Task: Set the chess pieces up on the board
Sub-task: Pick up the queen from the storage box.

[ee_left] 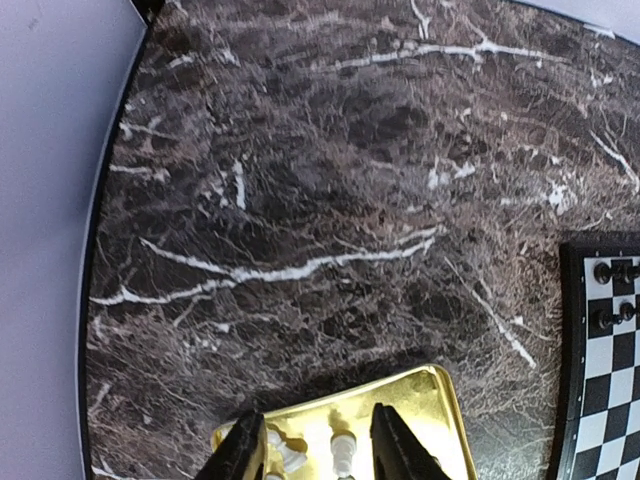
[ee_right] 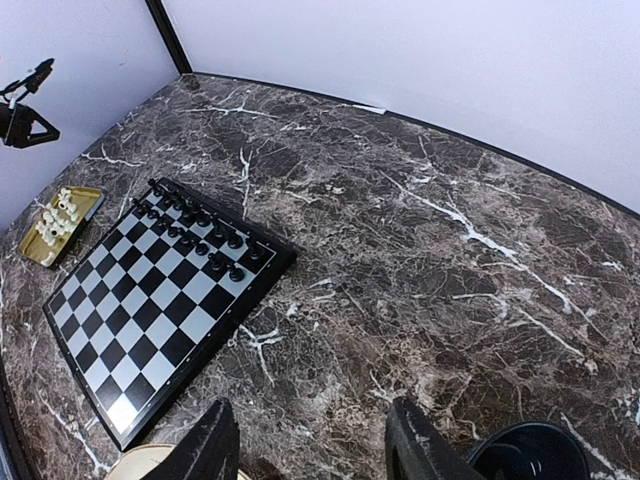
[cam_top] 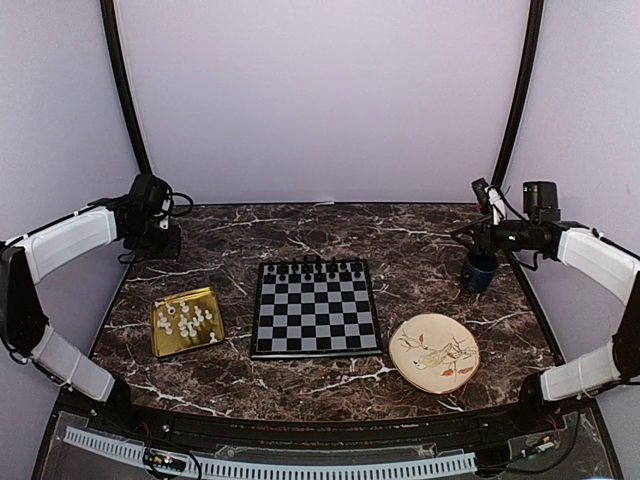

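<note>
The board [cam_top: 316,315] lies flat mid-table, and it also shows in the right wrist view as the board [ee_right: 150,320]. Black chessmen [cam_top: 315,268] fill its two far rows. The white chess pieces [cam_top: 187,318] lie in a heap in a square gold tray [cam_top: 205,297] left of the board. My left gripper [cam_top: 160,243] hangs above the table's back left. Its fingers [ee_left: 240,452] are apart, and only the tray and white pieces [ee_left: 342,452] far below show between them. My right gripper [cam_top: 468,236] is raised at the back right, open.
A dark blue cup [cam_top: 480,270] stands below the right gripper, and its rim [ee_right: 530,455] shows beside the right finger. A cream plate [cam_top: 434,352] with a leaf pattern lies right of the board's near corner. Black poles rise at both back corners.
</note>
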Tool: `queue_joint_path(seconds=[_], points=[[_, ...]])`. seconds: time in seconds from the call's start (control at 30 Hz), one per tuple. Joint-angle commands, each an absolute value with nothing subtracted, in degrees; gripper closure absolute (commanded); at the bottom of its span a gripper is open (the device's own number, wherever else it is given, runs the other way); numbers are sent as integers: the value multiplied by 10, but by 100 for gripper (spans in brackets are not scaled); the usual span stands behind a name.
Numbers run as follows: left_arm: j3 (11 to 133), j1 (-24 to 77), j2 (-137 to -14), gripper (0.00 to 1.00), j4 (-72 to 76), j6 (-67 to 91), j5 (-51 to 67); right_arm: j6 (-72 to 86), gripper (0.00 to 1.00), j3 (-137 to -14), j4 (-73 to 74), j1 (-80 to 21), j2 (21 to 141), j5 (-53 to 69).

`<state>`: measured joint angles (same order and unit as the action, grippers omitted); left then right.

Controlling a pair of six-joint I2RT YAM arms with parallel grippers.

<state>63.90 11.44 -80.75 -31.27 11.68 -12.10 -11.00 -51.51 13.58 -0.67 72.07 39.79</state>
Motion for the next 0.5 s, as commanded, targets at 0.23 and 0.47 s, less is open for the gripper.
queue_joint_path(seconds=[0.23, 0.47], points=[[619, 111, -848, 62, -423, 159, -34, -144, 49, -515, 125, -4, 745, 417], [599, 111, -863, 68, -469, 169, -13, -146, 48, -517, 127, -4, 755, 428]])
